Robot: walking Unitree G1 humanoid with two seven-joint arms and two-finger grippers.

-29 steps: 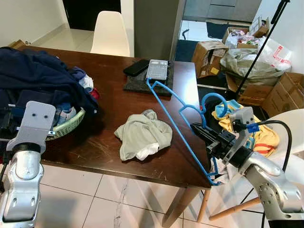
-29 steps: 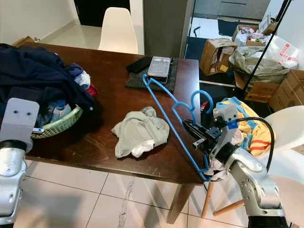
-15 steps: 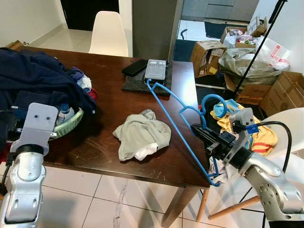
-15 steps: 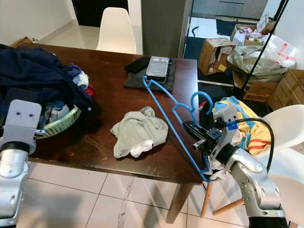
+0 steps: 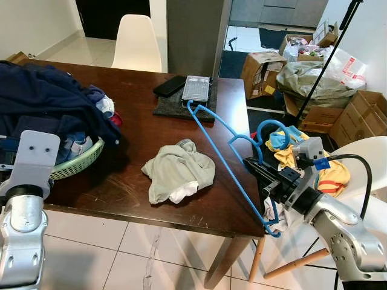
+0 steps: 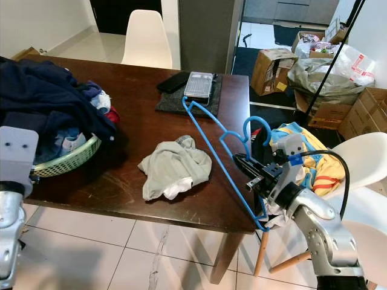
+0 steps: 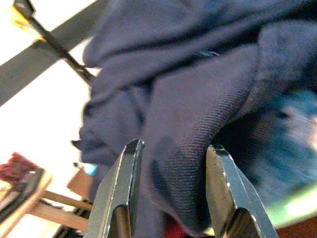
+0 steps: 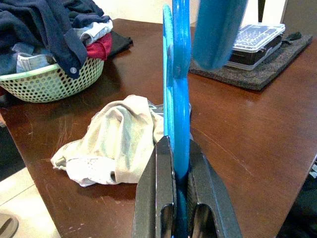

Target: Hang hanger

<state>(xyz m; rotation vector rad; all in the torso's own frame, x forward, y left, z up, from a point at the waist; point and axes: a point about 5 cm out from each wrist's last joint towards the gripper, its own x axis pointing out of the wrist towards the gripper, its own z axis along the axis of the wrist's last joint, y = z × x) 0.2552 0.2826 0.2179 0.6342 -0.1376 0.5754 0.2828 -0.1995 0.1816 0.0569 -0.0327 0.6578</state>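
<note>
Right now your right gripper (image 5: 257, 167) is clamped on the blue hanger (image 5: 227, 158), held tilted over the tabletop (image 5: 139, 124) right edge, hook (image 5: 270, 128) up off the side. Near it on the tabletop: crumpled grey-green shirt (image 5: 179, 172), dark mat (image 5: 184, 103) with a clear case (image 5: 197, 88) and phone (image 5: 169, 86). Your left gripper (image 7: 171, 191) sits open at the navy clothes (image 7: 208, 94) heaped in the green basket (image 5: 78, 160). White chair (image 5: 370, 163) and boxes (image 5: 357, 118) crowd the right side
</note>
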